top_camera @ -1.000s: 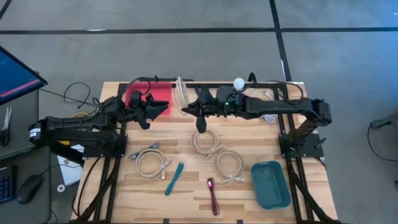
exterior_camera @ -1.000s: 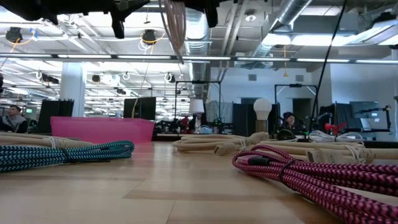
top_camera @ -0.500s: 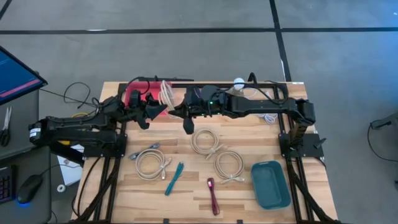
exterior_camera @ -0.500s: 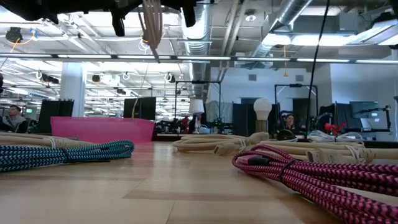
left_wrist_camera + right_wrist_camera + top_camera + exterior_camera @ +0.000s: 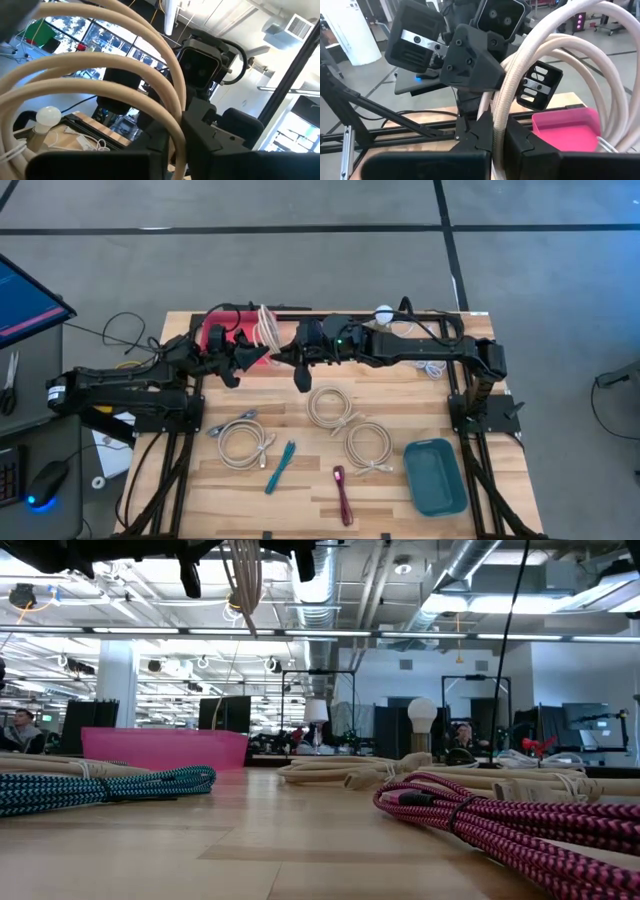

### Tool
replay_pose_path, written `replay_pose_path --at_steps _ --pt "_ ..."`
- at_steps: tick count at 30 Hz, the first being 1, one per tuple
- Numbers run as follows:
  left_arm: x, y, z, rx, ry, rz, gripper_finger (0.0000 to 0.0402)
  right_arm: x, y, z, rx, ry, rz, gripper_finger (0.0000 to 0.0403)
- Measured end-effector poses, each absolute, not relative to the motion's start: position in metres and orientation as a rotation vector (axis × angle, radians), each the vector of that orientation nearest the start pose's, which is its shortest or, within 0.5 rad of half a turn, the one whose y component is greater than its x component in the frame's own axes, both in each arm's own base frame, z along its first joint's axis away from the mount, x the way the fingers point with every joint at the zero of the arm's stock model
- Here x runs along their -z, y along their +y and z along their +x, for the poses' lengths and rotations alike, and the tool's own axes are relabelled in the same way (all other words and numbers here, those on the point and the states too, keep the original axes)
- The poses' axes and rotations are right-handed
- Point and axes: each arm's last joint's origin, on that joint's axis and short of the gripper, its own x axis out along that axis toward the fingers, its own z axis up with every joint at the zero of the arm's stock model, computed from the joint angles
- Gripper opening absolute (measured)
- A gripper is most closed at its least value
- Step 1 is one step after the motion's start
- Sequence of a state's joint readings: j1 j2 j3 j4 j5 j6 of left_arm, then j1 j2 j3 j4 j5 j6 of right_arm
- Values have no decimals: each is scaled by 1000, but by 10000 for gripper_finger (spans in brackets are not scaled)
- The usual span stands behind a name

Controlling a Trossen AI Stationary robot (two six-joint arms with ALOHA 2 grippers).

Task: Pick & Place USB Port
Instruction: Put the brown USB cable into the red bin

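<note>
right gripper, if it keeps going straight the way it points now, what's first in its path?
Probably the left gripper. The right gripper, shut on the cream cable coil, points across at it above the table's far edge by the pink bin. Whether they already touch is unclear.

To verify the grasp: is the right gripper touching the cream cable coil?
Touching. The right wrist view shows the right gripper pinching the cream cable coil.

I see the right gripper (image 5: 283, 356) holding a coiled cable (image 5: 266, 328) above the bin (image 5: 222, 332) at the table's (image 5: 400, 395) far left corner, the left gripper (image 5: 240, 358) just beside it. Nearer me, three coils (image 5: 332, 408) lie mid-table, two bundled cables (image 5: 281, 466) in front, a tray (image 5: 435, 477) at the near right.
</note>
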State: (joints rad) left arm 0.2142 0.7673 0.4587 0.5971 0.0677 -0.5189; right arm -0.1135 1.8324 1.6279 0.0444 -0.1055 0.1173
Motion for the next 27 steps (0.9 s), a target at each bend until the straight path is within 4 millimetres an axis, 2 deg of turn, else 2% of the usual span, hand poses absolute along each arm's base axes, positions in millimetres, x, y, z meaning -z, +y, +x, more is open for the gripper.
replay_pose_path --at_steps 5,13,18,22,27 --pt "-297 35 171 -67 -319 -474 23 -352 -46 433 17 160 118 8" --pt "-297 35 171 -68 -320 -472 15 -352 -46 433 17 161 119 10" --pt "-298 35 170 -70 -323 -460 12 -353 -46 432 18 167 128 47" --pt "-301 35 167 -72 -342 -437 11 -364 -45 421 17 179 108 76" --pt "-305 37 156 -104 -360 -410 11 -385 -46 395 18 219 23 90"
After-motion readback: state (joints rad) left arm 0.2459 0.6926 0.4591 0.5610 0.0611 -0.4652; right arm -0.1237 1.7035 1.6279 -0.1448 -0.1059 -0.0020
